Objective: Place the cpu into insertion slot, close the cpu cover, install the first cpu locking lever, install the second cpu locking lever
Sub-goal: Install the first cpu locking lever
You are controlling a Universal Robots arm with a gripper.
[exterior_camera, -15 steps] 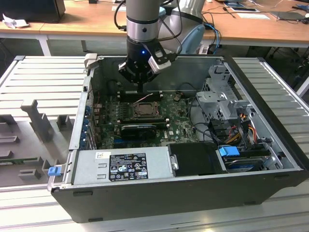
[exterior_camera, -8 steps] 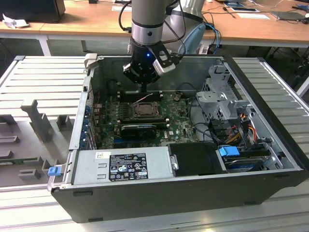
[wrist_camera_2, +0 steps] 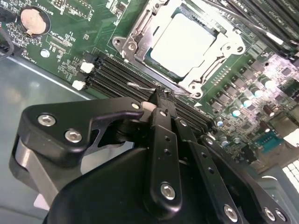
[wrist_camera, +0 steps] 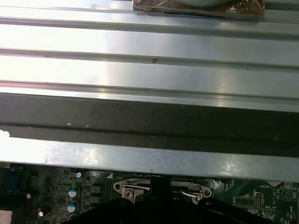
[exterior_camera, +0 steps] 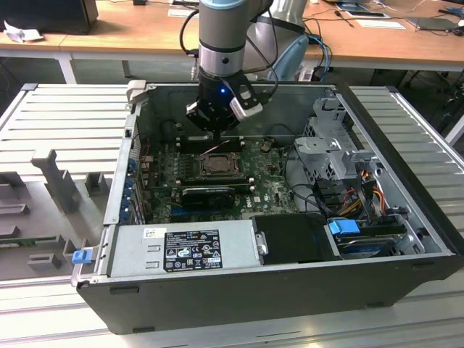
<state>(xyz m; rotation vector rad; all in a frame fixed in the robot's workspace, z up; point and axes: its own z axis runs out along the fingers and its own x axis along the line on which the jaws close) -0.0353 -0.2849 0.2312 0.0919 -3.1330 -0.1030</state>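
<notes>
the arm [exterior_camera: 223, 36] points straight down, jaws closed together.

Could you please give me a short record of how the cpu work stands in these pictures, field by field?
setting: open computer case lying on its side, motherboard facing up
cpu: seated in the insertion slot, silver top up
cpu cover: down over the cpu, framing it
hand: fingers together, nothing visibly held, tip low at the slot's edge beside the memory slots
lever: thin metal rod right by the hand's tip; latched or not, cannot tell
</notes>
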